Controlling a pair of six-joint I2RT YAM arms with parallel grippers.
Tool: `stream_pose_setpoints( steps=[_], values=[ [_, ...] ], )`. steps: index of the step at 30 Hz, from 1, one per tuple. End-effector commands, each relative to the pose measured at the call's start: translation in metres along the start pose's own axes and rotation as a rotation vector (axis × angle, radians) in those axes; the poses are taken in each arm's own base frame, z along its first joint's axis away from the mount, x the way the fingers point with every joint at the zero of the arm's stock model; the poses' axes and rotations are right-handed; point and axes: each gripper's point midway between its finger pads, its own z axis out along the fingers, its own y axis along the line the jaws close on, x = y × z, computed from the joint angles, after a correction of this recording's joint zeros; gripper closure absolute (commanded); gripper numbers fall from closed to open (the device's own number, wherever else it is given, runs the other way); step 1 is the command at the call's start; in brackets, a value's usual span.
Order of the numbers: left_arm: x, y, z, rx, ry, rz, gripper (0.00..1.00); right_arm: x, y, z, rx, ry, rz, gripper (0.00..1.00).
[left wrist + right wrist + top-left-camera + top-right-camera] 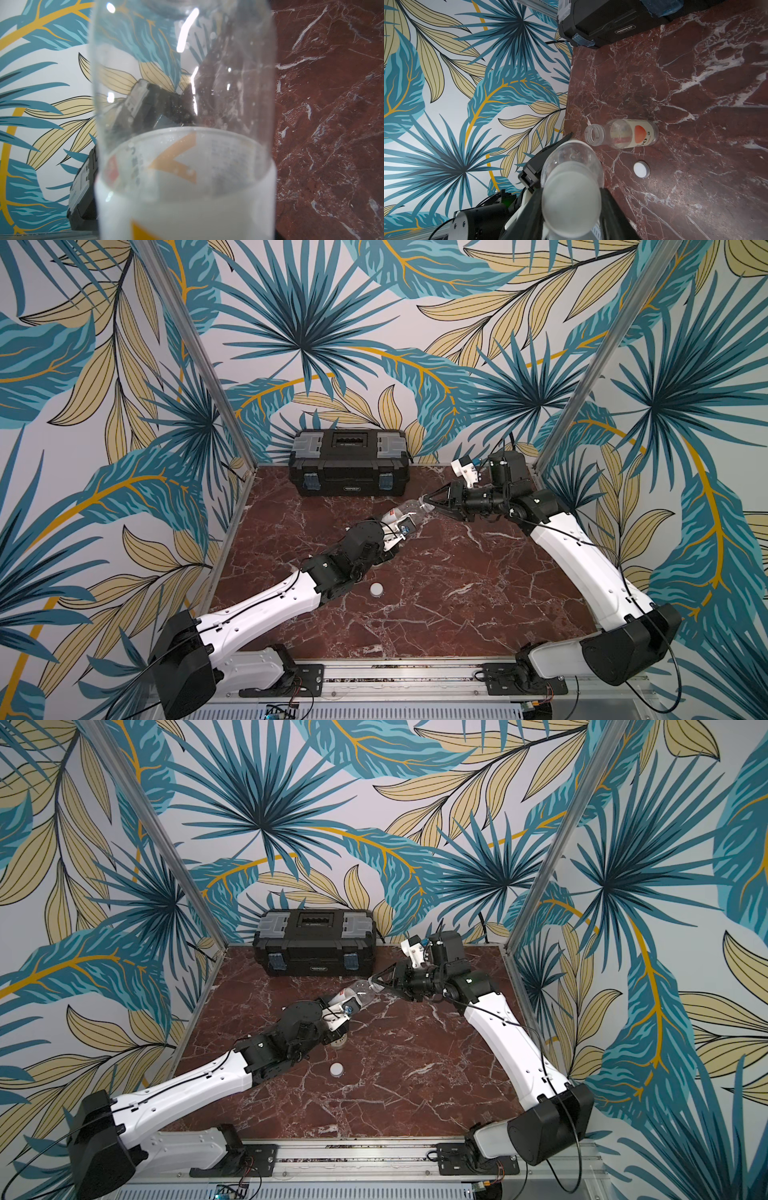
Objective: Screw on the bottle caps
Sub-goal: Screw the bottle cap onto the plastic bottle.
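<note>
White cap (571, 200) clamped in right gripper (426, 502), touching bottle (409, 507).

Both top views are evenly lit, with a faint shadow in front of the toolbox (349, 466). Left wrist view: white glare streaks on the blurred bottle (185, 124). Right wrist view: cap (571, 205) out of focus

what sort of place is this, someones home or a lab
Most likely a robot test booth in a lab, not a home: a left arm and a right arm are mounted on an aluminium rail, and leaf-print wall panels in metal frame posts box in a marble-look tabletop.
</note>
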Motion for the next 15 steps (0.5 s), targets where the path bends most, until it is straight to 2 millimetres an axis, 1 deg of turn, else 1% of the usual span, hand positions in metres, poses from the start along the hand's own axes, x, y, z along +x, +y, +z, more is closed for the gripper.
stream_pose_setpoints(
  steps=[1,6,11,15],
  values=[
    [-0.092,-0.015,-0.024,0.096,-0.375,-0.066,1.0,0.021,-0.01,0.012,0.016,0.1,0.014,0.85],
    [-0.084,-0.016,-0.018,0.091,-0.337,-0.072,1.0,0.016,-0.015,0.004,0.034,0.08,0.012,0.85],
    [-0.081,-0.018,-0.017,0.099,-0.321,-0.1,1.0,0.014,-0.02,-0.001,0.063,0.069,0.007,0.85],
    [-0.082,-0.021,-0.016,0.125,-0.313,-0.121,1.0,0.013,-0.021,-0.004,0.069,0.06,0.005,0.85]
  ],
)
